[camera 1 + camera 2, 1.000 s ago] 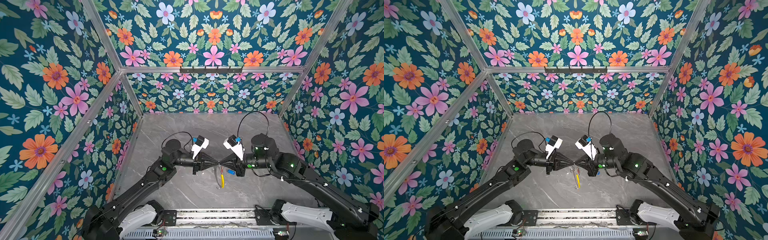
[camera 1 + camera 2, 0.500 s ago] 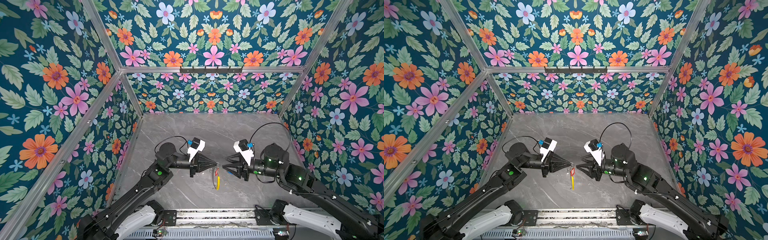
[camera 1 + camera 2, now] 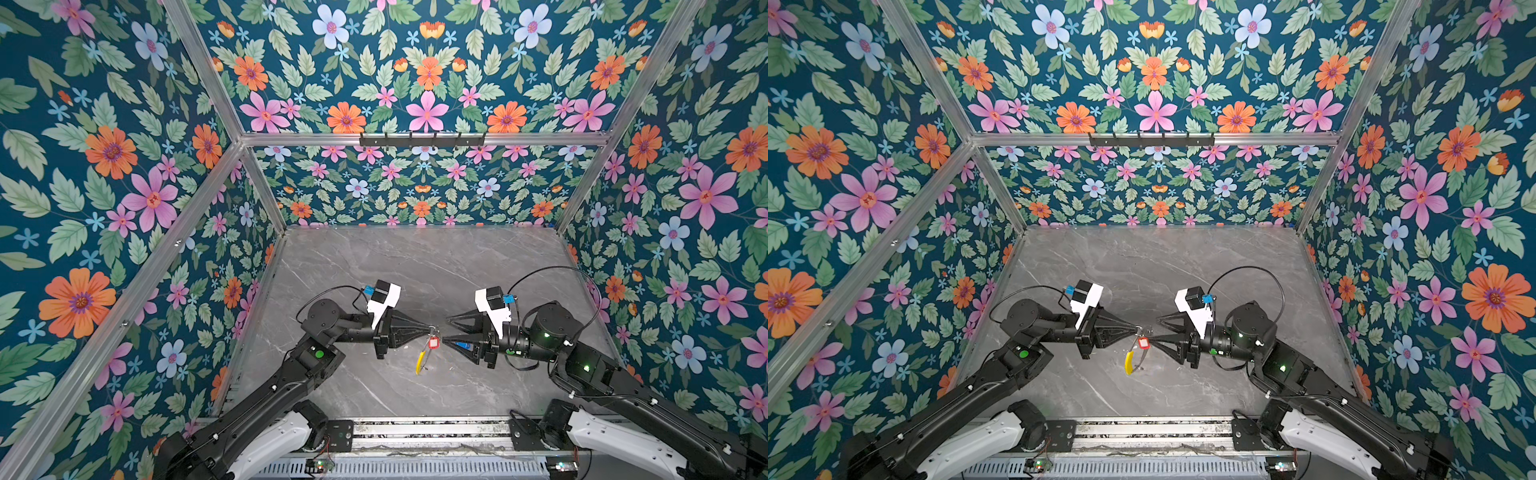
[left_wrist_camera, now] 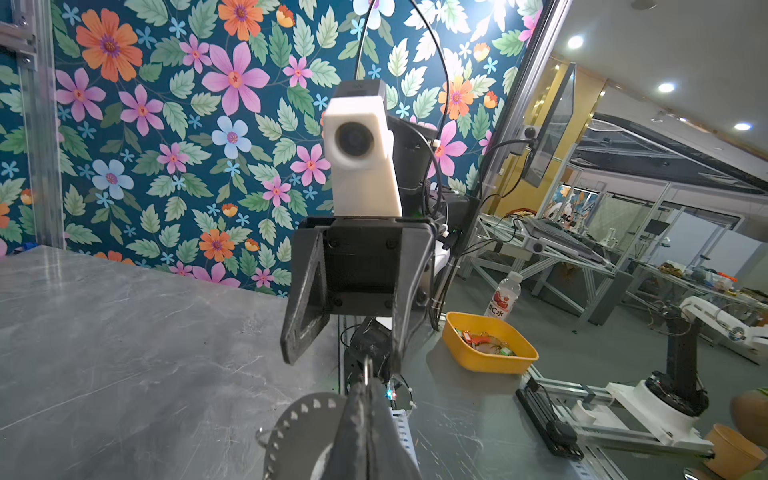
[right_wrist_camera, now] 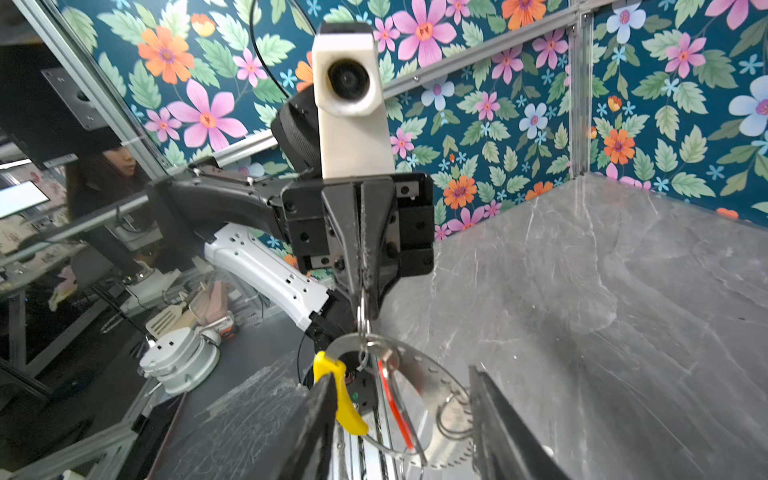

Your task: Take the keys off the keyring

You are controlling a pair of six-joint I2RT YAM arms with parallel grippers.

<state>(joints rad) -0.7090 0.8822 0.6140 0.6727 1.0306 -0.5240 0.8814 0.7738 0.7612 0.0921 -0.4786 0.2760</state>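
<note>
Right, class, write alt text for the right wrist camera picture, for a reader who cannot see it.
The left claw, shut, faces the camera, pinching a small split ring from which the grey keyring hangs with its yellow segment and a red tag. The open right claw flanks the ring in the foreground; grey marble table, floral walls behind.

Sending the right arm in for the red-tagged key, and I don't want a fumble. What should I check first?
1. Left gripper shut on the keyring: ok, pinching a small split ring on its rim.
2. Right gripper open: ok.
3. Keyring lined up between the right fingers: ok, right wrist view.
4. Red-tagged key exposed: ok, hangs below the left tips.
5. Blue-tagged key off: cannot tell; only a blue patch under the right gripper.
6. Keyring off the table: ok.
</note>
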